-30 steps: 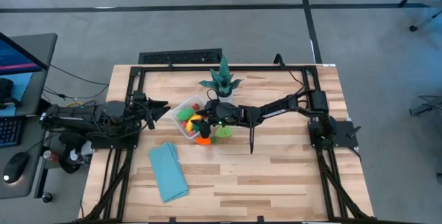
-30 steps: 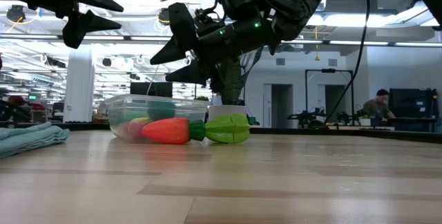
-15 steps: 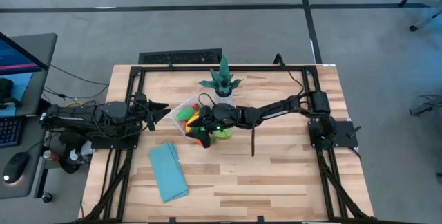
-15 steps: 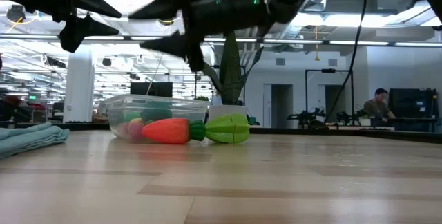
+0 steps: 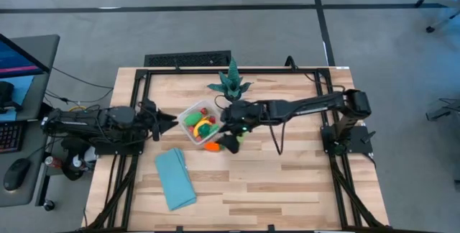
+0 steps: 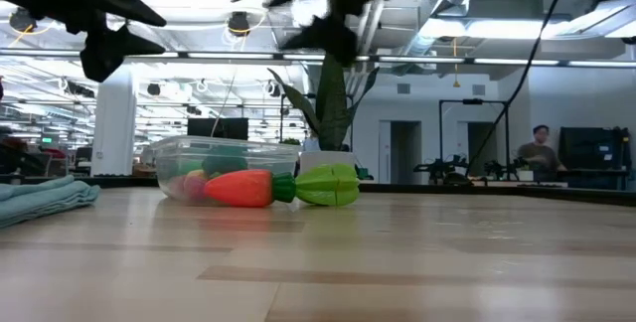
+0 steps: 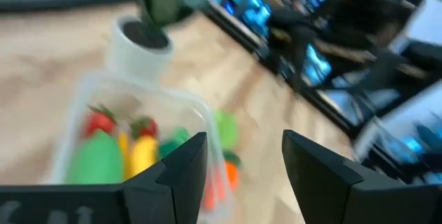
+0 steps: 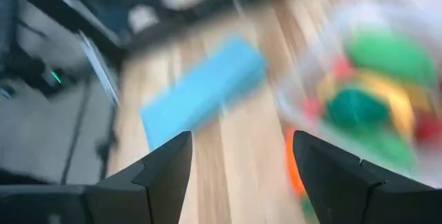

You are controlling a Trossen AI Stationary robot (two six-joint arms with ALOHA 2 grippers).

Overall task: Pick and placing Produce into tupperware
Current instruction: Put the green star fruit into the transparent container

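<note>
Since a second ago our right arm has swung: its elbow now reaches straight back toward the right edge, and the right hand (image 5: 231,125) has lifted and shifted to hover beside the tupperware's (image 5: 188,111) right rim, above the pieces lying outside it. Its fingers (image 8: 166,169) stand wide apart with nothing between them. Directly under and beside this hand we see the orange carrot (image 6: 238,188) and the green vegetable (image 6: 328,185), lying end to end on the wooden surface (image 5: 287,183), the carrot against the container's near wall. Inside the tupperware are green, yellow and red pieces (image 7: 121,148). Farther out, our left hand (image 5: 162,120) waits just off the container's left side, fingers (image 7: 183,165) parted and empty. Beyond stand the teal plant in its white pot (image 5: 231,83) and the folded light-blue cloth (image 5: 175,179).

We judge the step in hand to be fetching one of the two remaining pieces. Our next move calls for lowering the right hand over the carrot or the green piece, closing across its narrow width, then lifting clear of the wall before release.
</note>
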